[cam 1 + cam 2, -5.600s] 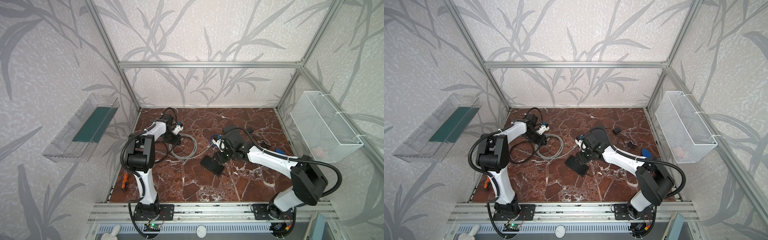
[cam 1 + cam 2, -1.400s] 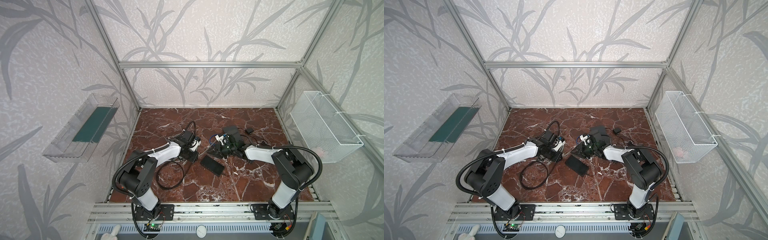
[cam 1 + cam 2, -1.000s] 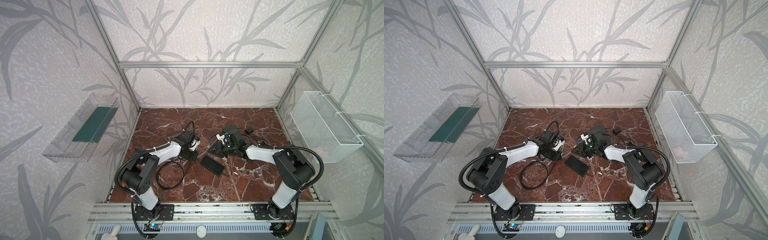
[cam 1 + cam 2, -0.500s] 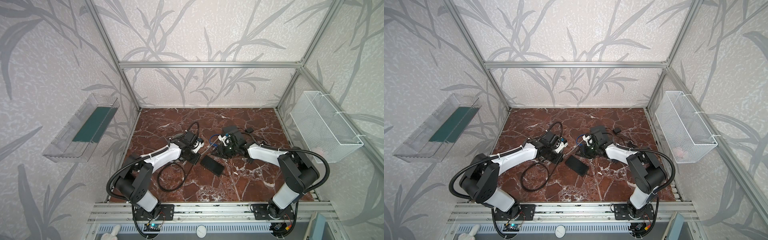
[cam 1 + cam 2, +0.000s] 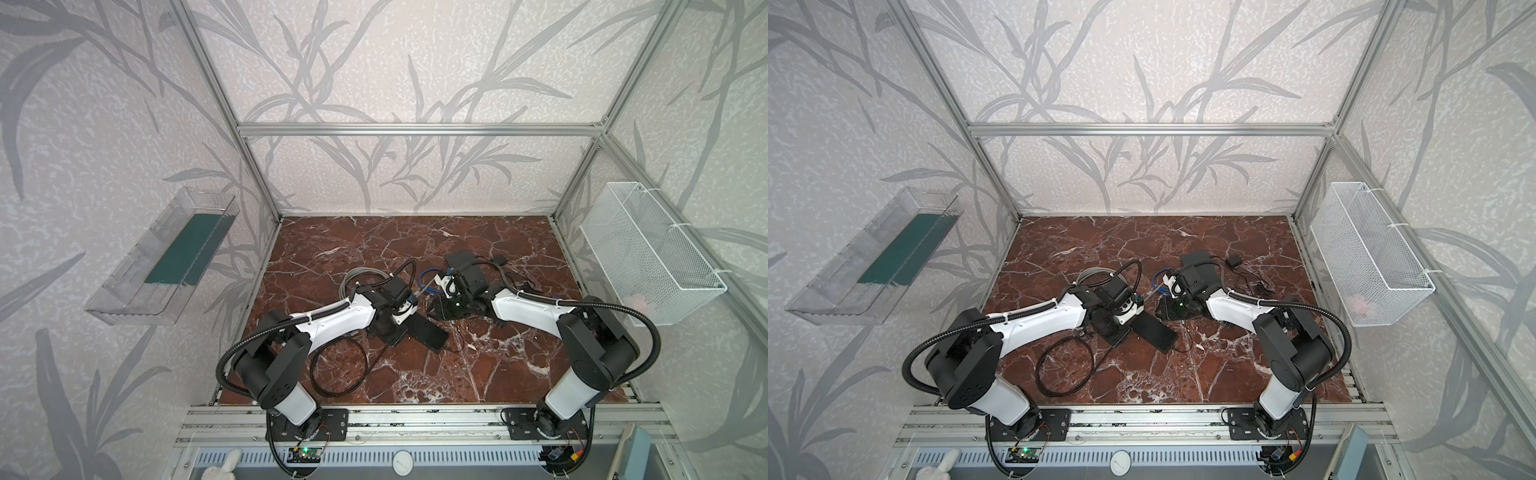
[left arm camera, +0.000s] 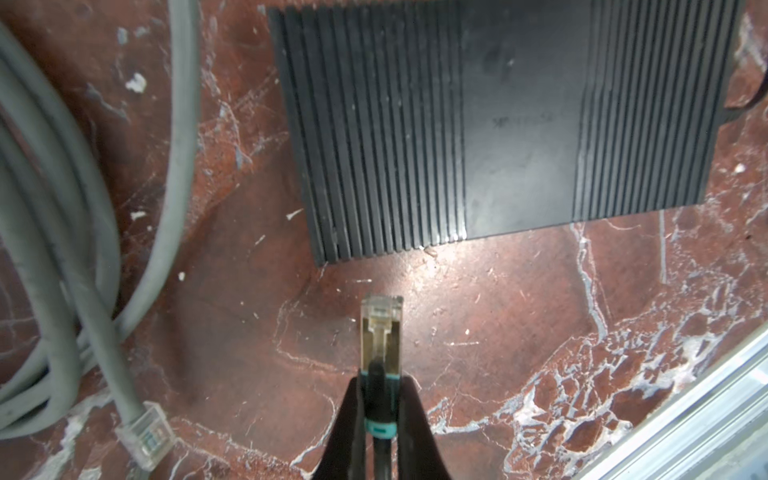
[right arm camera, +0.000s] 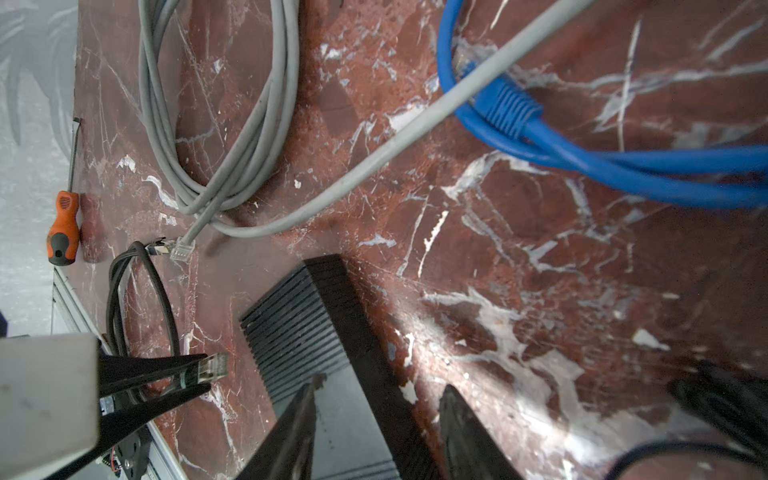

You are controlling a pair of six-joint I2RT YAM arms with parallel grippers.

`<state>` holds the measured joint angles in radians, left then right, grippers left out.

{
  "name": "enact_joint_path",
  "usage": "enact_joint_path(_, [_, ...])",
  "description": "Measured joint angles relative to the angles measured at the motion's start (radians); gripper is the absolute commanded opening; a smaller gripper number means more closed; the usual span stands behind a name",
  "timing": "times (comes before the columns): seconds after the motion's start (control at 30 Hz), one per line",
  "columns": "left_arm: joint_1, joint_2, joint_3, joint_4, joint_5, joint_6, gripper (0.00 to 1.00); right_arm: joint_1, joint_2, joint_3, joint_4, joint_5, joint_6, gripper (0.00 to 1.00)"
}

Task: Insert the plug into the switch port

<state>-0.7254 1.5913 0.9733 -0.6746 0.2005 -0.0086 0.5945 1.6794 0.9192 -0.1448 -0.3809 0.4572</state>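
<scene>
In both top views the black ribbed switch (image 5: pixel 430 336) is seen lying flat near the middle of the marble table (image 5: pixel 415 382), slightly toward its front edge. The left gripper (image 5: pixel 395 332) is lowered at one long side of it and the right gripper (image 5: pixel 441 309) at the opposite long side. A coiled grey cable (image 5: pixel 361 276) and a blue cable (image 5: pixel 428 282) are laid behind them, toward the back edge. In the left wrist view the plug (image 6: pixel 381 322), a clear connector with gold contacts, is seen clamped by its black boot between the closed jaws of the left gripper. It is held above the marble, pointed at the switch's long side and apart from it. That side's face is hidden, so no port can be made out. A faint mark on the switch's smooth band is too blurred to be read. The grey cable's own connector (image 6: pixel 145 432) is seen resting on the table. In the right wrist view the right gripper's jaws are seen standing apart with nothing clasped, the switch's far long edge lying under the gap. An orange-handled screwdriver (image 7: pixel 64 232) is seen at the table's left edge.
</scene>
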Motion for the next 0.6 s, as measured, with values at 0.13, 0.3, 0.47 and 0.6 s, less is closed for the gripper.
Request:
enact_joint_path(0.13, [-0.009, 0.03, 0.005, -0.007, -0.017, -0.009, 0.08, 0.0, 0.043, 0.01, 0.002, 0.004, -0.023, 0.52])
enact_joint_path(0.3, [-0.012, 0.11, 0.055, -0.016, -0.037, -0.014, 0.08, 0.0, 0.098, 0.019, 0.027, -0.019, -0.032, 0.52])
enact_joint_path(0.47, [-0.019, 0.14, 0.084, -0.014, -0.051, -0.022, 0.08, 0.0, 0.114, 0.021, 0.069, -0.047, -0.031, 0.53])
enact_joint_path(0.6, [-0.035, 0.143, 0.095, -0.013, -0.08, -0.034, 0.08, 0.0, 0.122, 0.021, 0.087, -0.067, -0.032, 0.52])
